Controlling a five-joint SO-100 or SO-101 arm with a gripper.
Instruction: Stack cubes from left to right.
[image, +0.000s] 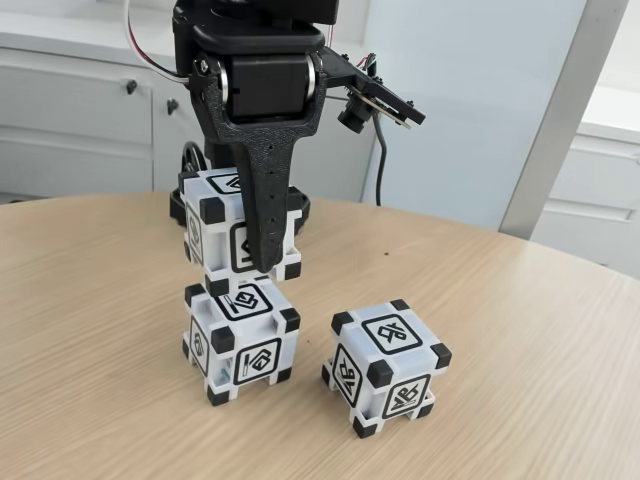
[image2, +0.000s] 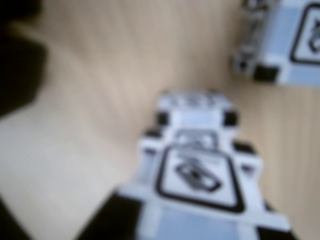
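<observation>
Fixed view: jaws (image: 262, 262) closed on the top cube (image: 222, 232), black finger (image: 266, 200) pressed down its front face. Held cube sits just above the lower cube (image: 243, 340), w/ a slight offset toward 10 o'clock; can't tell if touching. Third cube (image: 388, 366) stands apart on the wood surface (image: 520, 330), at 3 o'clock from the stack. Wrist view is blurry.

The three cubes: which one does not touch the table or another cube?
The upper left cube in the fixed view, held by the gripper just above the lower cube; the right cube stands alone.
</observation>
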